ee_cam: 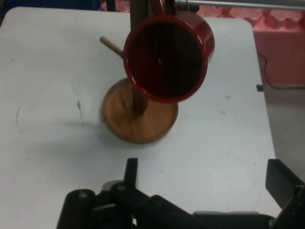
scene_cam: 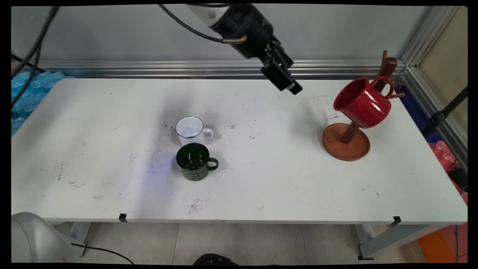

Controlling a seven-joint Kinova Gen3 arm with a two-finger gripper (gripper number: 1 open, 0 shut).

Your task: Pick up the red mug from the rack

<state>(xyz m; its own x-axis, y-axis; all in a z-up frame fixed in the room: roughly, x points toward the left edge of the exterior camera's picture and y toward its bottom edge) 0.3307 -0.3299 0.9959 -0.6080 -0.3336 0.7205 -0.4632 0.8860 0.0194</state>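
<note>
Hanging right of claw (scene_cam: 289, 85): red mug (scene_cam: 363, 101)

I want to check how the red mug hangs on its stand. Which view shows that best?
The main view: the red mug hangs by its handle from a peg of the wooden stand, tilted. The hand view looks mostly into the mug's mouth, handle only partly visible.

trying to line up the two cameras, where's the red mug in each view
Main view: the red mug hangs by its handle on the wooden mug tree at the table's right end, mouth tilted up and left, right of the raised gripper.
Hand view: the red mug sits top centre, its mouth facing the camera.
Shared landmark: the mug tree's round wooden base, just below the mug in both views.
</note>
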